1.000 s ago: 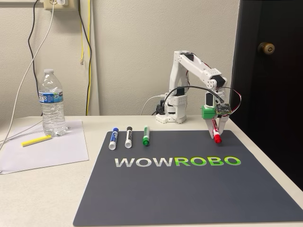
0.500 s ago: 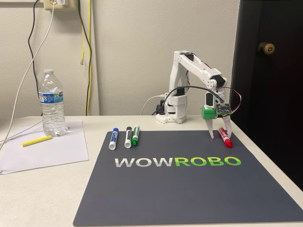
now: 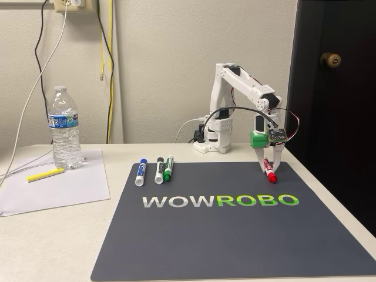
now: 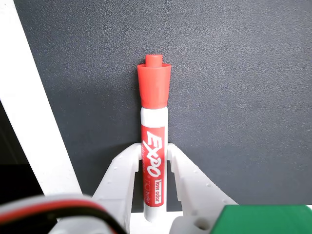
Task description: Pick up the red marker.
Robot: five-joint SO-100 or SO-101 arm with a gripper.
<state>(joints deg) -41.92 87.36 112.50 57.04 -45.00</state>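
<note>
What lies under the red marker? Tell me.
Under the red marker lies the dark mat. The gripper closes on its barrel, its fingers flanking it. The barrel's bottom end, at the gripper's base, is covered.

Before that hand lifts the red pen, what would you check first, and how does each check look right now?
1. Right pen between the fingers: red marker, ok.
2. hand closed on the barrel, both fingers against it: ok.
3. Grip firm enough to hold: cannot tell.
4. Marker resting on the mat, tip down: ok.
5. Other markers, such as the green marker, far from the hand: ok.
</note>
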